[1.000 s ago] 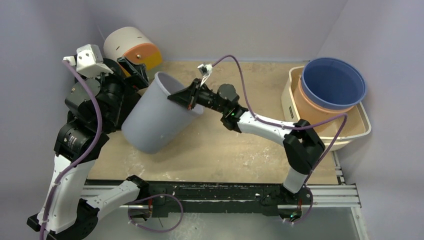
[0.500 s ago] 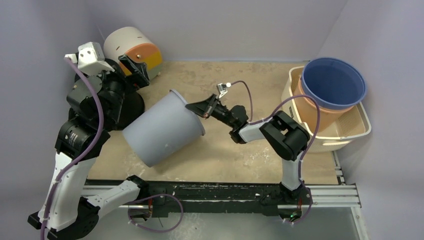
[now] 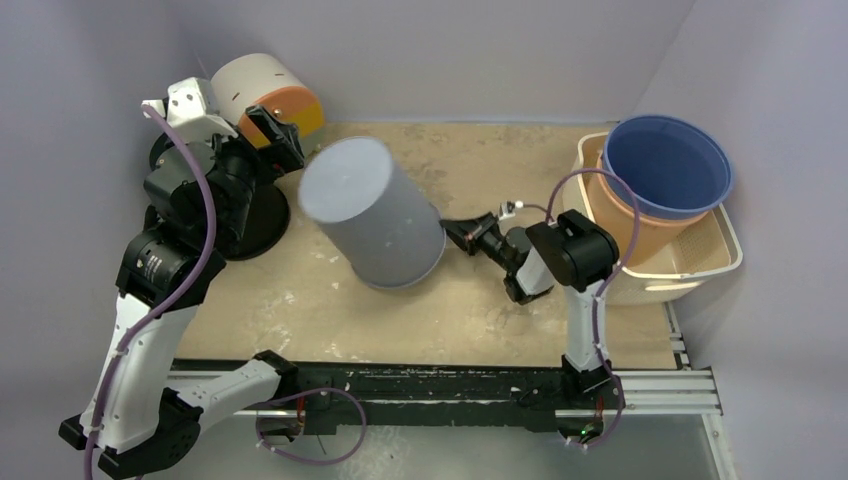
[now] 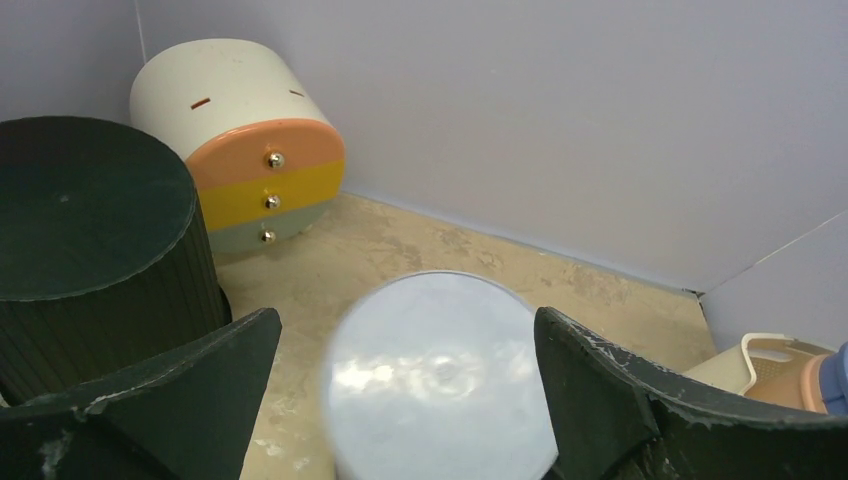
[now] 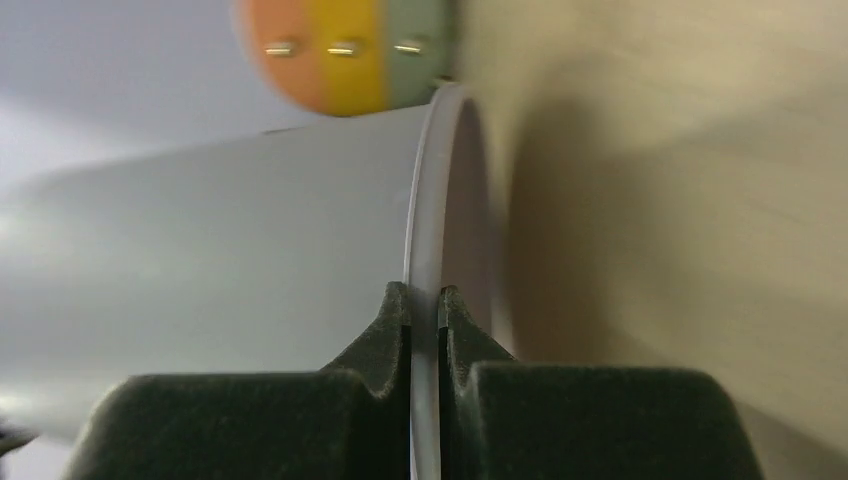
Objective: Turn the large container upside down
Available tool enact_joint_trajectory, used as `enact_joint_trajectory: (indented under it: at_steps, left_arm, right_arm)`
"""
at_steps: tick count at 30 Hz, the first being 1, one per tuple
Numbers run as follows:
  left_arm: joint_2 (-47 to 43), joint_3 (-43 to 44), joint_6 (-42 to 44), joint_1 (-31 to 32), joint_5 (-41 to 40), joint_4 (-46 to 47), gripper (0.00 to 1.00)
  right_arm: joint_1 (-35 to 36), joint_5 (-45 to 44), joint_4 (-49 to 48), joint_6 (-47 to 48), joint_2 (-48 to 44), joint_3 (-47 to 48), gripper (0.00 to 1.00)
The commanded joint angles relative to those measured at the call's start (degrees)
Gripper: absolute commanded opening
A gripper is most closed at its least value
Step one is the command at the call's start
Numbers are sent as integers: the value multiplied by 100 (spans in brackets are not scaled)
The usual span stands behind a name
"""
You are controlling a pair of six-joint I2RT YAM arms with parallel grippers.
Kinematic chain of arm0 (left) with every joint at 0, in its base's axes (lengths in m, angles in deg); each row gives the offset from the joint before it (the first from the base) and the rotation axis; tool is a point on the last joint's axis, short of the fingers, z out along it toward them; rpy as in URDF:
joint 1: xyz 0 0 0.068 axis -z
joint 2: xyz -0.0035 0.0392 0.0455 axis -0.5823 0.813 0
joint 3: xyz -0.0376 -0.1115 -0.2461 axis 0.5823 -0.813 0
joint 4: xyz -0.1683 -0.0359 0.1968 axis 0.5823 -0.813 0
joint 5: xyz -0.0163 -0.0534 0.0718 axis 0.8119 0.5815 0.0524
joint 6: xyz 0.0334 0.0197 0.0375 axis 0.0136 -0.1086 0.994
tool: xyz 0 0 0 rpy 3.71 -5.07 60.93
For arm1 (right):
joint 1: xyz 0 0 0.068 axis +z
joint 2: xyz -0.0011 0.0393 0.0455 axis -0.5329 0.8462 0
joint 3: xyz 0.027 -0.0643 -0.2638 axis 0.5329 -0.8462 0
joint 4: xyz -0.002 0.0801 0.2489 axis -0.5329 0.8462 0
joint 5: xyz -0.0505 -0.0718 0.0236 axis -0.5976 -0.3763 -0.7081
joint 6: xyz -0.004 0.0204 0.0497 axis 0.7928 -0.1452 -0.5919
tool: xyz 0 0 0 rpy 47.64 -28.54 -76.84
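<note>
Finishing the flip: holding the large grey container (image 3: 375, 215) base-up, tilted over the table (image 3: 470, 300), clamping its rim in the right hand (image 5: 425, 300), with the left hand (image 3: 272, 135) spread apart above. Next: lowering the rim flat, then unclamping.

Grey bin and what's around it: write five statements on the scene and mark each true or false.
1. The right gripper is shut on the rim of the bin. True.
2. The bin stands upright, mouth facing up. False: it is tilted, with its closed base up and turned toward the left arm.
3. The left gripper is clamped on the bin. False: it is open, with a finger to each side of the base and apart from it.
4. The blue tub sits inside an orange tub. True.
5. The drawers are at the back left corner. True.
</note>
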Motion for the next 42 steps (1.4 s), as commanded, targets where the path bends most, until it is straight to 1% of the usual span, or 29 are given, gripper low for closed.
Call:
enact_joint_trajectory:
  at_steps: [1,4,8,12,15,16,17,21,23,24,26,31,32,34,35,37,40,42]
  left_arm:
    - [-18,46,55,29,-31,186,94]
    - [-39,-89,49,31,-16,255,94]
    - [-26,-198,44,28,-22,289,94]
    - [-1,-274,66,30,-34,302,94]
    - [29,-317,76,32,-14,304,94]
    - [46,-320,81,36,-1,303,94]
    - [69,-324,77,36,32,298,94]
    - [136,-377,96,33,91,259,95]
    - [158,-431,94,28,107,250,94]
    - [151,-452,96,31,115,270,95]
    - [138,-502,91,36,132,312,94]
    - [158,-520,85,34,181,322,94]
    - [167,-504,91,29,186,296,94]
    - [212,-433,125,34,191,233,94]
    - [247,-370,147,35,203,207,94]
    - [307,-299,174,36,244,185,95]
    - [377,-253,199,36,338,212,94]
    - [413,-275,199,32,384,243,95]
  right_arm:
    - [-20,355,-2023,601,557,-511,0]
    - [-52,314,-2049,683,722,-547,0]
    - [-54,264,-1784,911,667,-556,0]
    - [-54,185,-996,1348,280,-541,0]
    - [-52,11,346,1955,-360,-405,0]
    - [-44,-78,909,2288,-690,-298,4]
    - [-38,-168,1585,2637,-925,-171,12]
    - [24,-790,3928,3835,-1687,432,46]
    - [69,-1026,4694,4277,-1852,698,59]
    - [83,-1100,5095,4441,-1879,839,64]
    - [116,-1186,5515,4639,-1881,1013,74]
    - [161,-1369,6059,4867,-1855,1111,79]
    - [214,-1525,6316,4984,-1883,1188,85]
    - [439,-2067,6980,5264,-1974,1422,89]
    - [576,-2474,7250,5410,-2050,1543,92]
    - [861,-2996,7692,5572,-2143,1686,99]
    - [1154,-3384,7841,5828,-2060,1943,100]
    - [1219,-3444,7838,5914,-1879,2134,100]
